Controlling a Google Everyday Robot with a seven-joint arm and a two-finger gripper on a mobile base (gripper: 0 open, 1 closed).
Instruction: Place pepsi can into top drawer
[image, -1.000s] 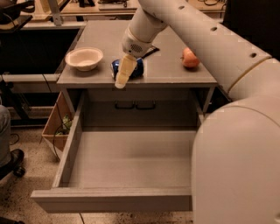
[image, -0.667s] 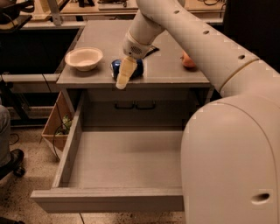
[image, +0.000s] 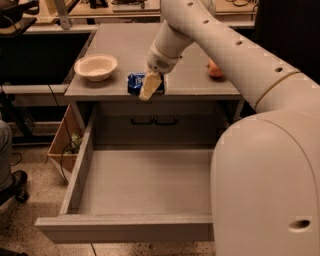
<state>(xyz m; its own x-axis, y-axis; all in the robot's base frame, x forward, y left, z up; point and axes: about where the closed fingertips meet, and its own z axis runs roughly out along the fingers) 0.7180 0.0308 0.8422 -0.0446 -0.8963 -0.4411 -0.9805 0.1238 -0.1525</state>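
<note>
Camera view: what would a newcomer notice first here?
The robot's bulky white arm fills the right foreground and reaches back to the countertop, where the gripper sits at the blue pepsi can near the front edge. Below, the top drawer stands pulled wide open, its visible floor bare. A white bowl sits left of the can.

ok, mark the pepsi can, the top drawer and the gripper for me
pepsi can (image: 134, 83): camera view, blue side left of the gripper.
top drawer (image: 125, 228): camera view, front panel.
gripper (image: 147, 91): camera view, tip, in front of the can at the countertop edge.
</note>
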